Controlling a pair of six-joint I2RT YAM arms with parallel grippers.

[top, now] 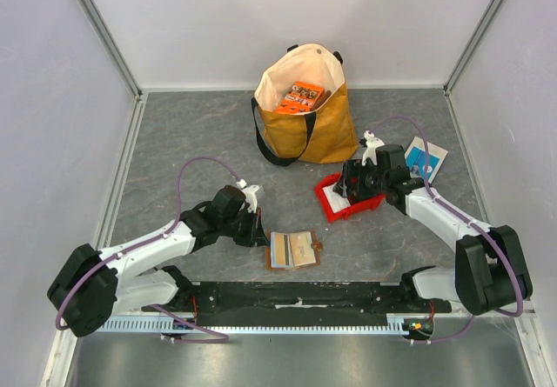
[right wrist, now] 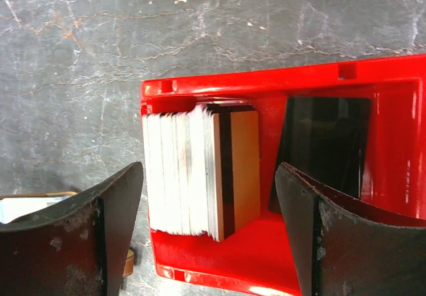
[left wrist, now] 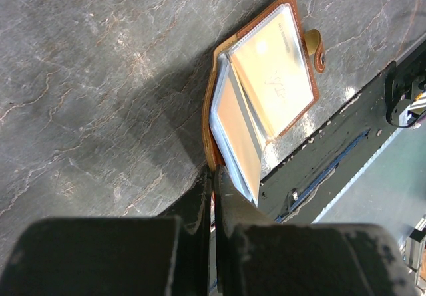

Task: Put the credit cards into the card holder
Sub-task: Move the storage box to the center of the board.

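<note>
The brown leather card holder (top: 296,250) lies open on the table near the front edge, its clear inner sleeves showing in the left wrist view (left wrist: 269,76). My left gripper (top: 258,231) is shut on the holder's left edge (left wrist: 214,175). The credit cards (right wrist: 193,173) stand on edge as a thick stack in the left part of a red bin (right wrist: 266,83); most show white edges and the outermost is tan with a dark stripe. My right gripper (right wrist: 210,193) is open above that stack, one finger on each side, touching nothing. In the top view it (top: 350,191) hovers over the bin (top: 335,212).
A mustard tote bag (top: 305,122) holding orange packets (top: 300,96) stands behind the bin. A blue-and-white box (top: 425,158) lies at the right. The bin's right compartment (right wrist: 326,143) looks dark. A black rail (top: 296,298) runs along the front edge.
</note>
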